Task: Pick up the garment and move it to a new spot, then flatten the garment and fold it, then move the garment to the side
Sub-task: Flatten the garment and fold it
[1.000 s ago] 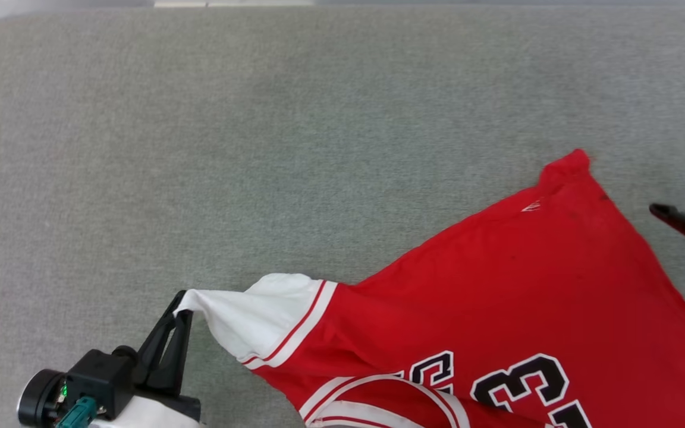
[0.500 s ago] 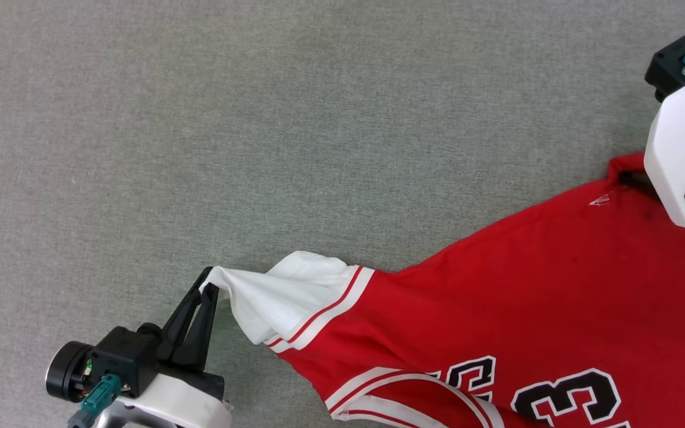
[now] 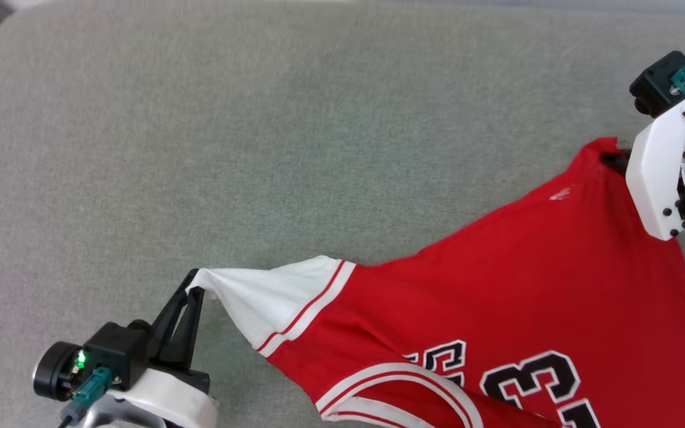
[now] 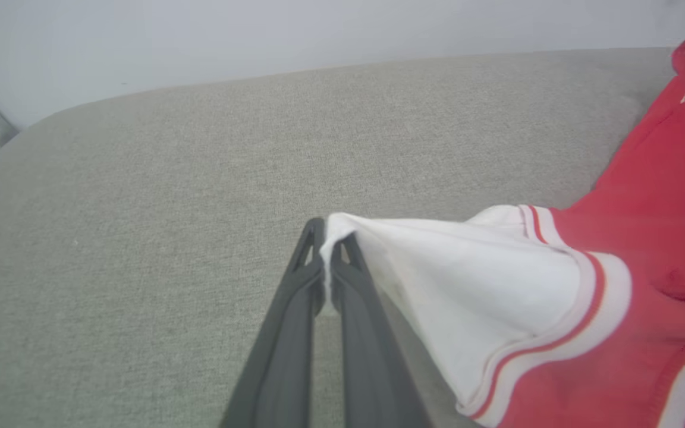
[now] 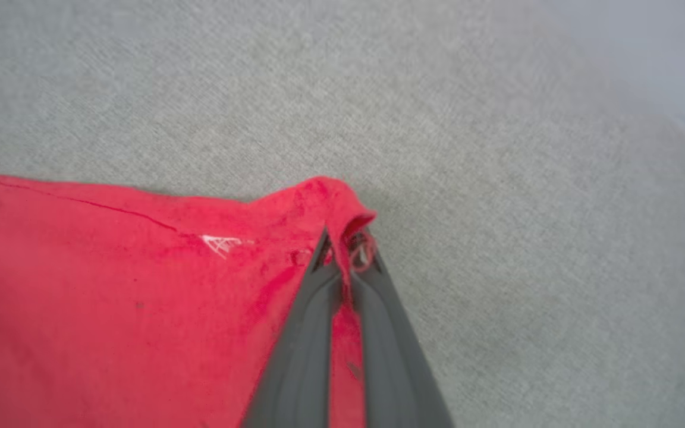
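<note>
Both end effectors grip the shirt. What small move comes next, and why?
Probably lift both together: the left end effector is shut on the white sleeve tip, the right end effector on a red corner of the garment.

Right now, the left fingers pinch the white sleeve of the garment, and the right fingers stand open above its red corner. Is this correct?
Not quite. The right fingers are shut on the red corner of the garment, not open above it; the right wrist view shows this. The left fingers do pinch the white sleeve.
</note>
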